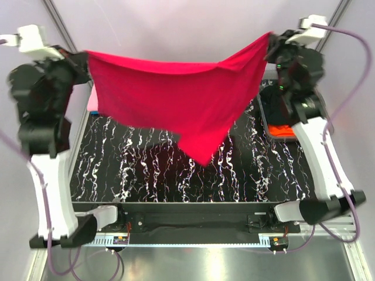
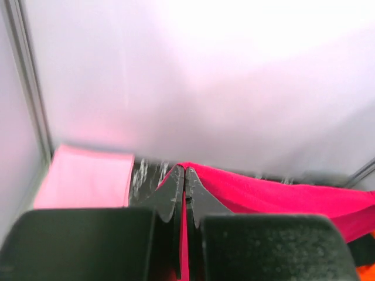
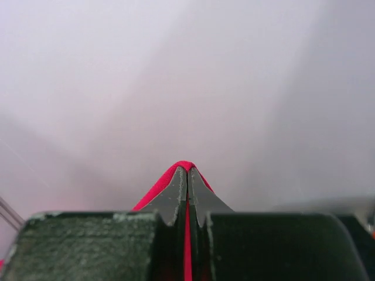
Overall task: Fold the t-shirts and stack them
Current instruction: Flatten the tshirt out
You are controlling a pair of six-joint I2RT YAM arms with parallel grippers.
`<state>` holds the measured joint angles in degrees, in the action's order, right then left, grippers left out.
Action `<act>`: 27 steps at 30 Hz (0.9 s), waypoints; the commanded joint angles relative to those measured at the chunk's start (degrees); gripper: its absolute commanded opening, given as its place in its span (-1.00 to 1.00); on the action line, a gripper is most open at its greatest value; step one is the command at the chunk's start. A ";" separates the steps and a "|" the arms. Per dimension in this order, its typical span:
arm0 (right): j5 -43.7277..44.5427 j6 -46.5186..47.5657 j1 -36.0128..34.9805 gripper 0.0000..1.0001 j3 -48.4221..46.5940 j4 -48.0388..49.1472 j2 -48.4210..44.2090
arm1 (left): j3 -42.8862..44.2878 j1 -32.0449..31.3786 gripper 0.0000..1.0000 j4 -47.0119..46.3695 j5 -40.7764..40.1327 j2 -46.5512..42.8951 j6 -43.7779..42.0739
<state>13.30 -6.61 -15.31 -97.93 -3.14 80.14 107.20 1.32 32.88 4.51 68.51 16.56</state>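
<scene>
The crimson-red t-shirt [image 1: 181, 96] hangs stretched in the air between both grippers, its lower corner drooping over the middle of the black marbled table [image 1: 146, 175]. My left gripper [image 1: 85, 58] is shut on its left top corner; red cloth [image 2: 275, 196] shows pinched between the fingers in the left wrist view. My right gripper [image 1: 270, 38] is shut on the right top corner, with cloth [image 3: 155, 187] wrapped over the fingertips. A light pink t-shirt [image 2: 85, 178] lies folded at the far left. Black [image 1: 270, 105] and orange [image 1: 282, 130] t-shirts lie at the right. The blue one just shows under the pink one.
A bin or tray rim [image 1: 265, 126] holds the black and orange cloth at the table's right edge. Metal frame posts [image 1: 58, 23] stand at the back corners. White walls close in behind.
</scene>
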 commanded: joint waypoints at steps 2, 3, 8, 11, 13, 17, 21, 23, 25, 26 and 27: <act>-0.82 3.45 -0.07 -1.00 -0.95 10.25 -8.94 | 6.70 -0.70 -1.00 -2.74 3.40 -6.01 -3.55; -0.65 3.45 -0.07 -1.00 -0.77 11.30 -10.08 | 8.28 -1.06 -1.00 -2.74 3.31 -6.80 -4.07; -1.43 3.63 -0.07 -1.00 3.53 15.35 -19.22 | 12.76 -3.42 -1.00 -2.65 3.92 -11.63 -4.43; -2.14 3.36 -0.07 -1.00 5.55 16.93 -24.67 | 15.40 -5.44 -1.00 -1.77 2.17 -13.83 -4.95; -3.37 3.18 0.02 -1.00 5.73 17.29 -27.92 | 16.90 -6.68 -1.00 -0.89 -0.37 -14.46 -5.92; -4.68 1.61 -0.07 -1.00 3.72 16.94 -29.69 | 19.89 -10.45 -1.00 0.25 -4.42 -15.07 -8.55; -5.04 -0.24 -0.07 -1.00 1.43 16.50 -27.76 | 18.84 -12.66 -1.00 1.30 -9.86 -13.50 -10.75; -5.13 -1.03 -0.07 -1.00 0.38 14.49 -24.69 | 15.52 -12.75 -1.00 1.39 -11.45 -12.62 -12.33; -5.30 -2.08 -0.07 -1.00 -0.07 13.60 -21.53 | 11.13 -12.75 -1.00 1.31 -14.87 -11.21 -13.30; -5.48 -2.18 0.02 -1.00 0.11 13.33 -20.56 | 9.36 -12.75 -1.00 1.31 -15.58 -10.86 -14.61; -5.56 -2.53 0.02 -1.00 0.80 13.07 -18.63 | 7.52 -12.75 -1.00 1.04 -17.33 -10.51 -15.06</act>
<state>8.25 -7.44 -15.33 -97.95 12.56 55.00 119.42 -11.25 33.08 -5.45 53.39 5.58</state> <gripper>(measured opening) 0.010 0.012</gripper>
